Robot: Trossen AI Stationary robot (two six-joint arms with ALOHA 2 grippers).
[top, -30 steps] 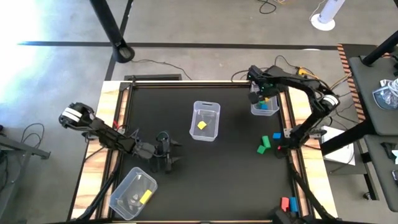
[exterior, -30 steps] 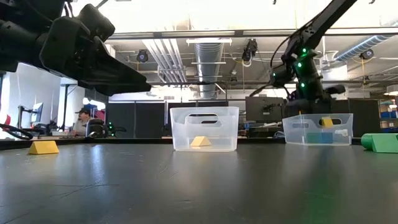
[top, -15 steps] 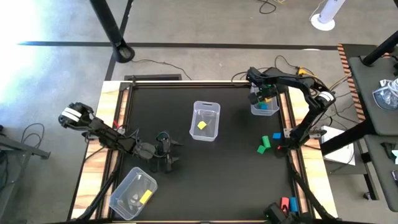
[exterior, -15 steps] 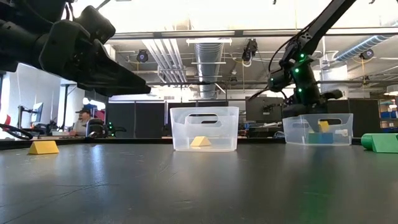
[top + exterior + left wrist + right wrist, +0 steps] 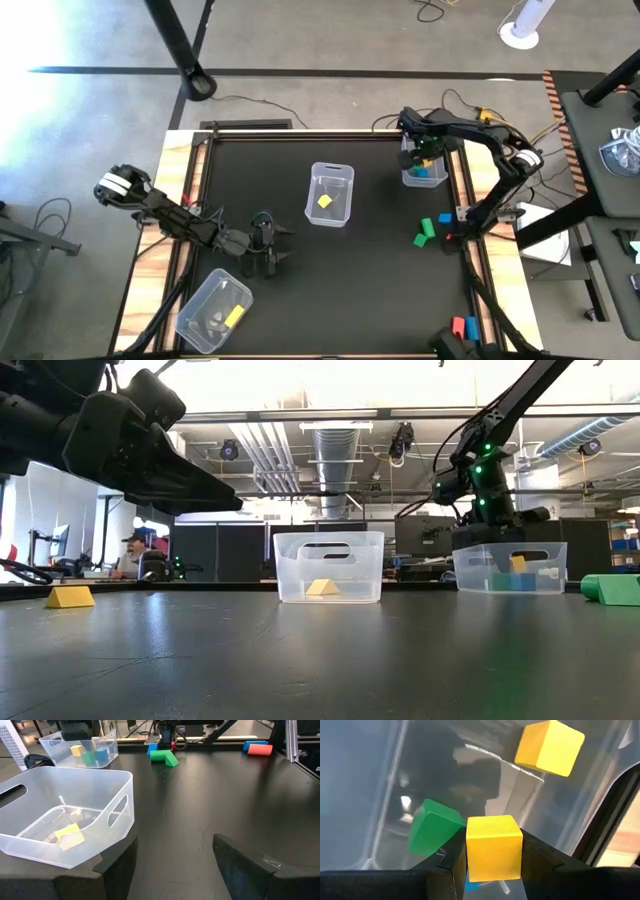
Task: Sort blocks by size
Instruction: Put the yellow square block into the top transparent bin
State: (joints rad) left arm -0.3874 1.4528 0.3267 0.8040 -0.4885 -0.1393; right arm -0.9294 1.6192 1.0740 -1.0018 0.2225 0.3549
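Note:
My right gripper is over the clear bin at the table's far right, shut on a yellow cube. Below it in that bin lie a green block, another yellow cube and a blue block. My left gripper waits open near the table's left front, touching nothing. The middle bin holds one yellow block. The near-left bin holds a yellow block. My right gripper pinches the yellow cube by two opposite side faces between its two fingers. The fingers come from above, pointing down into the bin. The cube sits level, inside the bin's walls and above the green block; whether it rests on anything I cannot tell.
Two green blocks and a blue block lie on the black table near its right edge. A red block and a blue block lie at the near right corner. Between the bins is bare tabletop.
My right gripper has gone down a little into the far right bin with the yellow cube still held between its fingers.

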